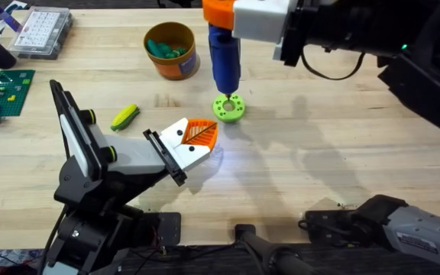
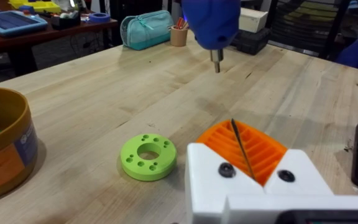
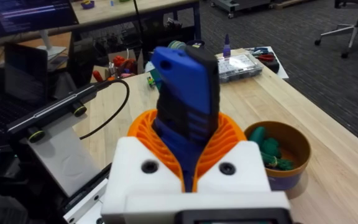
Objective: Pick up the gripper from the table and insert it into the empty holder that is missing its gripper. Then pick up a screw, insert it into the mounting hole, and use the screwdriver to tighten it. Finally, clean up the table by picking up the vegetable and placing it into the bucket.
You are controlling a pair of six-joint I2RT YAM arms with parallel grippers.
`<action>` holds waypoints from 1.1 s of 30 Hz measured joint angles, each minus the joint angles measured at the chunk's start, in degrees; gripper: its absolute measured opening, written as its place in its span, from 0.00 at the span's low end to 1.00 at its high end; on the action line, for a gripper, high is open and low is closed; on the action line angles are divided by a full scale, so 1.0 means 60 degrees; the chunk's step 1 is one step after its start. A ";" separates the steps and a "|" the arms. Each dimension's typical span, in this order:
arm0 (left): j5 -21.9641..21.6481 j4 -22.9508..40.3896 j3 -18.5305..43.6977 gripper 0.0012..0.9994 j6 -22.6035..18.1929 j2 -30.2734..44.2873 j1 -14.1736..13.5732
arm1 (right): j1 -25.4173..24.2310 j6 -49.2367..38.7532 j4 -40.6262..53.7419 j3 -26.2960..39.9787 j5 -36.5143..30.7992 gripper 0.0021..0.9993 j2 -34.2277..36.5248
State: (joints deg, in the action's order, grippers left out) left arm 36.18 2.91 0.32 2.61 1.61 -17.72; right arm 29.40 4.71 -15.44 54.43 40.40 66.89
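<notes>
The holder (image 1: 90, 153) fills the overhead's lower left, the gripper (image 1: 193, 137) at its tip; the right gripper (image 3: 188, 168), upper centre, clamps the screwdriver (image 1: 224, 57) upright over a green disc (image 1: 228, 107); left gripper's (image 2: 253, 165) fingers look closed, nothing between.

Round green disc (image 1: 228, 107) on the wooden table (image 1: 319, 153), clear parts box (image 1: 43, 31), green brick baseplate (image 1: 2, 90), teal pouch (image 2: 146, 28)

Light wood table (image 1: 342, 137), grey carpet floor (image 3: 303, 31), office chair (image 3: 353, 25)
</notes>
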 joint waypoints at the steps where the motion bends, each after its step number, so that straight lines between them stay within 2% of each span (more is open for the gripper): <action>1: 0.0000 0.0013 0.0000 0.02 0.0003 0.0000 0.0000 | 0.0017 0.0000 0.0090 -0.0010 -0.0006 0.05 0.0000; 7: 0.0000 0.0020 0.0000 0.02 0.0003 0.0000 0.0000 | 0.0075 0.0004 0.0175 -0.0055 -0.0010 0.05 0.0131; 14: 0.0000 0.0020 0.0000 0.02 0.0007 0.0000 0.0000 | 0.0082 0.0031 -0.0444 -0.0094 -0.0010 0.05 0.0105; 20: 0.0000 0.0020 0.0000 0.02 0.0007 0.0000 0.0000 | 0.0082 0.0473 -0.0877 -0.0088 0.0108 0.05 -0.0352; 29: 0.0000 0.0020 0.0000 0.02 0.0007 0.0000 0.0000 | 0.0091 0.1248 -0.0865 0.0952 0.1055 0.05 -0.0423; 33: 0.0000 0.0020 0.0000 0.02 0.0007 0.0000 0.0000 | 0.0337 0.1490 -0.0925 0.1225 0.1305 0.05 -0.0423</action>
State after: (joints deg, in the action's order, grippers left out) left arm 36.18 3.03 0.32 2.66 1.61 -17.72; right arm 31.42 13.65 -20.99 61.78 48.23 64.36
